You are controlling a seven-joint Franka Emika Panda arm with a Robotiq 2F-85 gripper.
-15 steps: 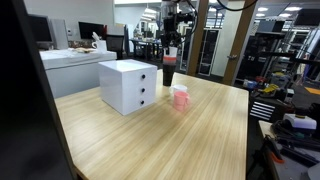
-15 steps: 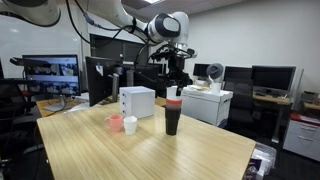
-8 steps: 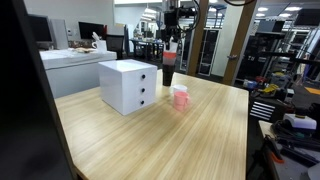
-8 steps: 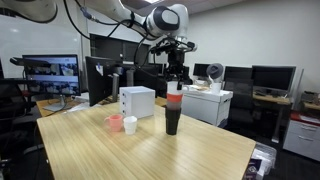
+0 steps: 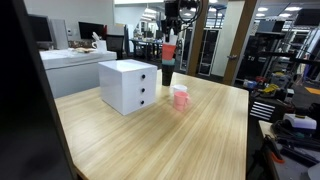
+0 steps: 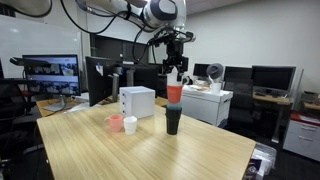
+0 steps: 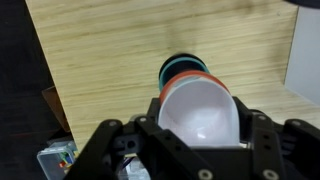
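- We see the gripper point(image 6: 175, 68) clamped on one white cup point(image 7: 200, 110), which is nested in one orange cup point(image 6: 174, 94)
- Both hang over one black cup point(image 6: 173, 122) on the table point(image 6: 150, 155)
- Nearby stand one pink cup point(image 6: 115, 122), one loose white cup point(image 6: 130, 125) and one drawer box point(image 6: 137, 101)

Office lab: monitors point(image 6: 50, 72), equipment racks point(image 5: 262, 55)

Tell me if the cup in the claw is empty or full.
Empty. The wrist view looks straight down into the white cup gripped by the claw, and only its bare white inside shows.
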